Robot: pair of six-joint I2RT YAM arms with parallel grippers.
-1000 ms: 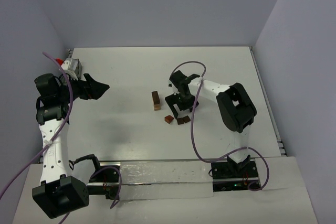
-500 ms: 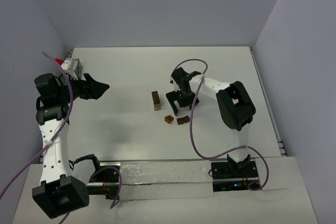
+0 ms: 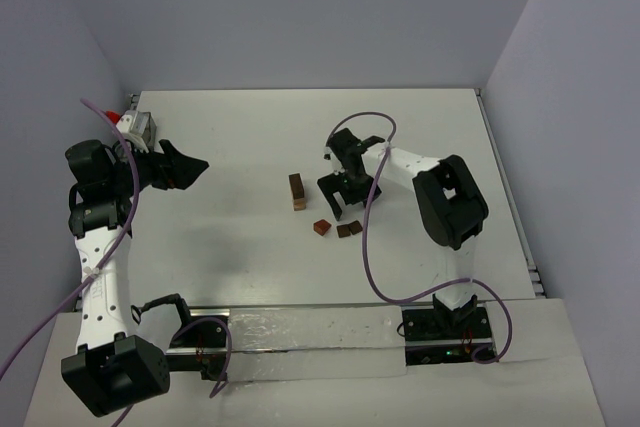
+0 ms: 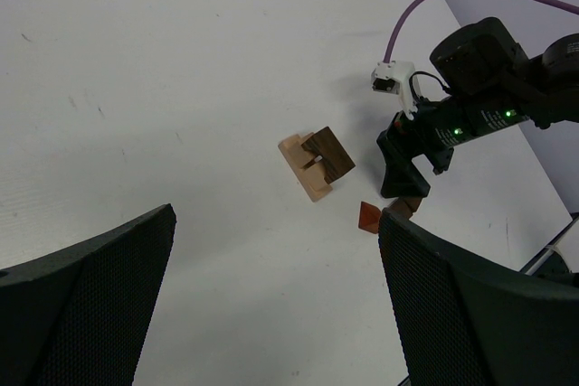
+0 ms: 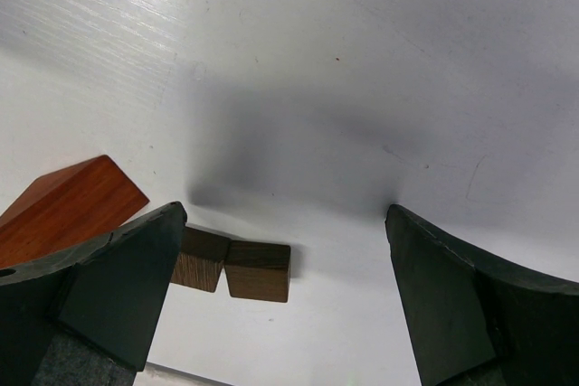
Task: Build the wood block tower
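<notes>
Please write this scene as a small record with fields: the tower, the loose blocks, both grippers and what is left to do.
tower: wood block tower, tan and dark blocks together, mid-table
loose blocks: reddish block and two dark blocks, on the table right of the tower
right arm: right gripper open, empty, near the loose blocks
left arm: left gripper open, empty, far left of the tower
left to do: three loose blocks not yet stacked
</notes>
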